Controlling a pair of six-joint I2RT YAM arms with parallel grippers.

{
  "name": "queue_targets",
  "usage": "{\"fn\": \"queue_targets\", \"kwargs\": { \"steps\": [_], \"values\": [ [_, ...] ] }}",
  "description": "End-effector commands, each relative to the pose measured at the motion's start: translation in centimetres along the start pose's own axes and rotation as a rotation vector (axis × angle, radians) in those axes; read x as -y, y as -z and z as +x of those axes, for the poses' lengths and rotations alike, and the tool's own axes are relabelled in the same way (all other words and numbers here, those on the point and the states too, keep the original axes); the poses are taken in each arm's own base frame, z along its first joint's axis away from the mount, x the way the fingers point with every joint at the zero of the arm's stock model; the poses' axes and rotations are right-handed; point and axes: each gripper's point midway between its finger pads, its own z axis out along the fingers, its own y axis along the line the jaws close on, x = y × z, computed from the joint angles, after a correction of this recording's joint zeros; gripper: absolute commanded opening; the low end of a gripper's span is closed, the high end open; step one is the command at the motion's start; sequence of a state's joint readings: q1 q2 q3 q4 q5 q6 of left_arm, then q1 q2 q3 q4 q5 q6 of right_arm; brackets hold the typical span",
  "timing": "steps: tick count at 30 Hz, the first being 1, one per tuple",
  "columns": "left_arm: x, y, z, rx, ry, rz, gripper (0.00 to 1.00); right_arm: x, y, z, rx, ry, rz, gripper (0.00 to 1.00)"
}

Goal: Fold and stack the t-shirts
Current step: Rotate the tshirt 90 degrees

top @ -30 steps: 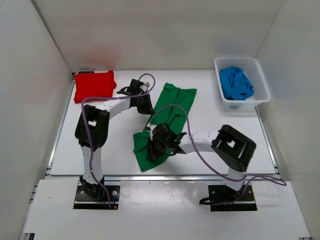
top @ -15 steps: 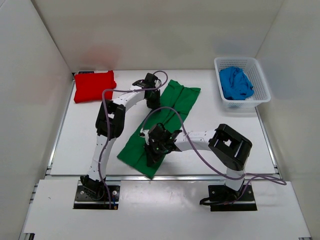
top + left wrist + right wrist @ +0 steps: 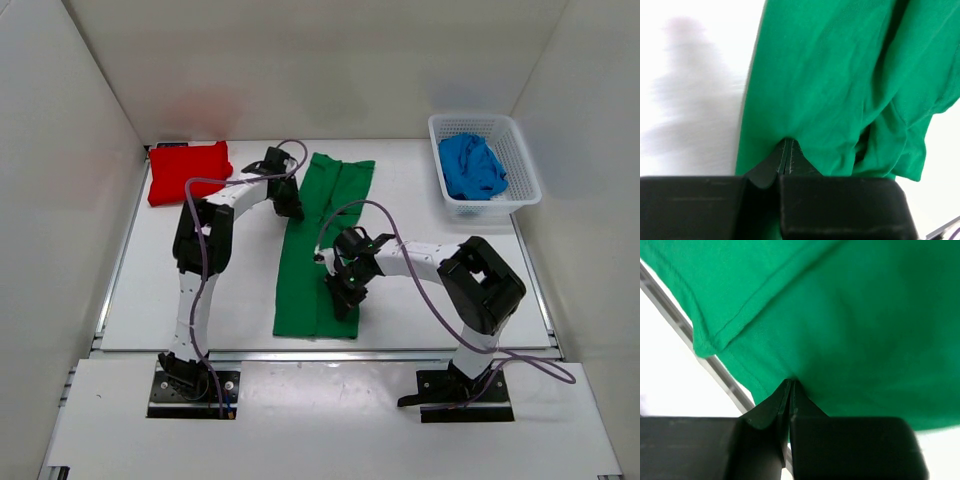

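Presently, item 1: left gripper, jaws pressed together on a pinch of the green t-shirt at its edge. Item 2: right gripper, likewise clamped on a hemmed edge of the same cloth. Held at two points, probably so the garment can be drawn taut and laid flat for folding; it runs between and beyond both grippers as a long strip on the desk. Beyond the left gripper: red t-shirt, folded, likely the stack's base. Well past the right gripper: basket holding blue t-shirt, crumpled. Brands, labels, writing: none legible.
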State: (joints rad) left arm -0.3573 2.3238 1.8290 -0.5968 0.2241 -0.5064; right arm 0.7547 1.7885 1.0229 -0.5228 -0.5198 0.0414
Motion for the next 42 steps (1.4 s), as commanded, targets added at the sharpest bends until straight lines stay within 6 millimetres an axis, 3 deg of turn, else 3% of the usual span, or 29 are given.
{"fn": "queue_targets", "kwargs": {
  "steps": [1, 3, 5, 9, 17, 18, 20, 23, 24, 26, 27, 29, 30, 32, 33, 35, 36, 37, 38, 39, 40, 42],
  "values": [
    [-5.7, 0.5, 1.7, -0.009, 0.108, -0.122, 0.00, 3.0, 0.6, 4.7, -0.134, 0.005, 0.096, 0.00],
    [-6.5, 1.1, 2.8, -0.004, 0.141, -0.117, 0.00, 2.8, 0.6, 5.4, -0.137, -0.004, 0.096, 0.00],
    [-6.2, 1.5, 2.3, 0.023, 0.153, -0.102, 0.00, 2.6, 0.6, 5.5, -0.121, -0.019, 0.087, 0.00],
    [-4.3, 1.3, 1.6, 0.026, 0.113, -0.067, 0.00, 2.3, 0.4, 5.5, -0.086, -0.040, 0.063, 0.00],
    [-1.3, 0.5, 0.2, -0.017, 0.062, -0.036, 0.03, -2.2, -0.9, 2.4, 0.036, -0.070, -0.101, 0.00],
    [-0.9, 1.2, -0.8, 0.002, 0.058, -0.018, 0.13, -2.7, -0.9, 1.6, 0.063, -0.067, -0.112, 0.00],
    [0.3, 2.8, -1.7, 0.029, 0.029, 0.013, 0.21, -3.8, 0.1, -0.1, 0.131, -0.036, -0.143, 0.00],
    [1.7, 7.8, -3.2, 0.100, 0.017, 0.056, 0.30, -4.8, 3.3, -3.5, 0.287, 0.006, -0.157, 0.01],
    [1.1, 7.9, -2.5, 0.091, 0.041, 0.057, 0.32, -5.0, 4.8, -4.4, 0.334, 0.018, -0.155, 0.04],
    [0.7, 10.6, -0.4, 0.089, 0.058, 0.096, 0.34, -4.5, 7.1, -5.6, 0.389, 0.011, -0.116, 0.15],
    [0.9, 11.0, 0.4, 0.090, 0.053, 0.113, 0.35, -3.9, 8.4, -6.0, 0.417, -0.003, -0.080, 0.18],
    [-0.9, 13.2, 4.6, 0.062, 0.061, 0.112, 0.36, -2.8, 9.4, -5.4, 0.424, -0.064, -0.032, 0.24],
    [-1.1, 13.7, 5.6, 0.068, 0.058, 0.114, 0.37, -2.6, 10.4, -5.0, 0.443, -0.103, -0.019, 0.26],
    [-2.9, 15.0, 11.4, 0.055, 0.045, 0.078, 0.41, -1.8, 9.9, -2.8, 0.440, -0.202, -0.017, 0.34],
    [-2.9, 15.2, 12.8, 0.059, 0.035, 0.069, 0.42, -2.1, 10.2, -2.2, 0.460, -0.251, -0.029, 0.37],
    [-4.6, 15.7, 18.1, 0.033, 0.014, 0.030, 0.43, -1.4, 8.4, 0.6, 0.458, -0.387, -0.027, 0.43],
    [-4.5, 16.4, 19.0, 0.046, -0.008, 0.038, 0.46, -1.6, 7.7, 2.3, 0.449, -0.410, -0.028, 0.46],
    [-5.6, 15.9, 21.3, 0.012, 0.003, 0.021, 0.50, -2.1, 7.9, 2.1, 0.493, -0.438, -0.048, 0.47],
    [-6.3, 15.9, 22.9, -0.002, 0.022, 0.025, 0.50, -1.7, 6.7, 3.3, 0.490, -0.501, -0.063, 0.48],
    [-6.4, 16.2, 23.1, 0.024, 0.030, 0.046, 0.51, -1.8, 6.1, 4.7, 0.492, -0.525, -0.079, 0.48],
    [-7.0, 15.9, 24.2, 0.012, 0.055, 0.046, 0.51, -2.1, 6.1, 4.6, 0.524, -0.549, -0.101, 0.50],
    [-7.4, 16.0, 24.8, 0.042, 0.090, 0.054, 0.51, -1.8, 5.2, 5.8, 0.532, -0.598, -0.106, 0.50]
  ]
}}
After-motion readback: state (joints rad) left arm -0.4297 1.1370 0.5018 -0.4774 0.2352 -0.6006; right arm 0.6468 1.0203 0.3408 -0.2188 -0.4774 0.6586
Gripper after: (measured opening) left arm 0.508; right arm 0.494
